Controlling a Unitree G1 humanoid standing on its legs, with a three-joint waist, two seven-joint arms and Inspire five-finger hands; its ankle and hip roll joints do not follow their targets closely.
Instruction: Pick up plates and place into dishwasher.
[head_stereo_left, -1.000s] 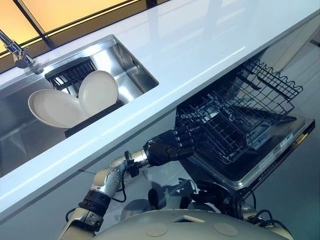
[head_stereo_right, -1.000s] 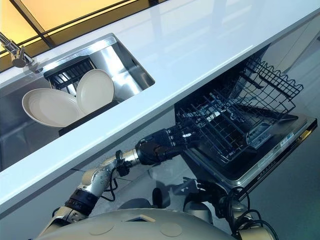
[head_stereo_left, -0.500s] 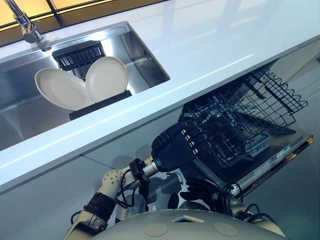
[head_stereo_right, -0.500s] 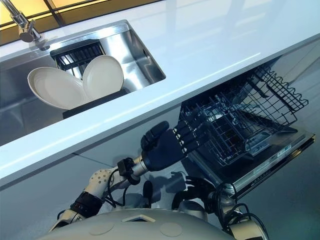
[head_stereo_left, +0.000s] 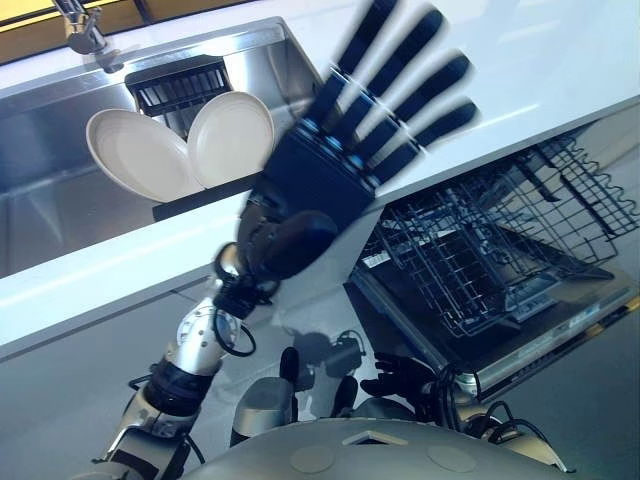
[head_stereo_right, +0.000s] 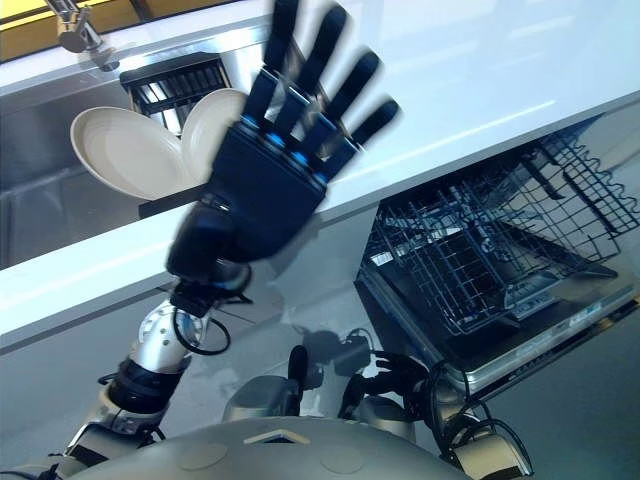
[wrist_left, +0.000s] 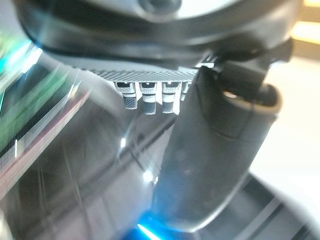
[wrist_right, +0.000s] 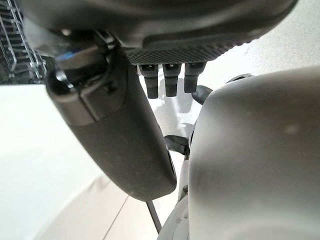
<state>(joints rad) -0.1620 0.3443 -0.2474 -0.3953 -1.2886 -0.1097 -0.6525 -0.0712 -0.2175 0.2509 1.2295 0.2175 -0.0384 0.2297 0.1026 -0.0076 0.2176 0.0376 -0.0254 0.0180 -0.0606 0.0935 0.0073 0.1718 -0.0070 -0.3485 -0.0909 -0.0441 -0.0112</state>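
Observation:
Two white plates lean on edge in a black rack inside the steel sink. My left hand is raised in front of the counter edge, just right of the plates. It is open with fingers spread and holds nothing; its thumb shows close up in the left wrist view. My right hand hangs low by my body under the dishwasher door, fingers relaxed and holding nothing, seen too in the right wrist view. The dishwasher's black wire rack is pulled out with no plates in it.
A long white counter runs across, with a faucet at the sink's far corner. The open dishwasher door juts out below the wire rack on the right. Grey floor lies beneath.
My left hand has swung up from beside the dishwasher rack, below the counter, to counter height near the plates, fingers still spread. The camera has shifted as well. The plates have not moved.

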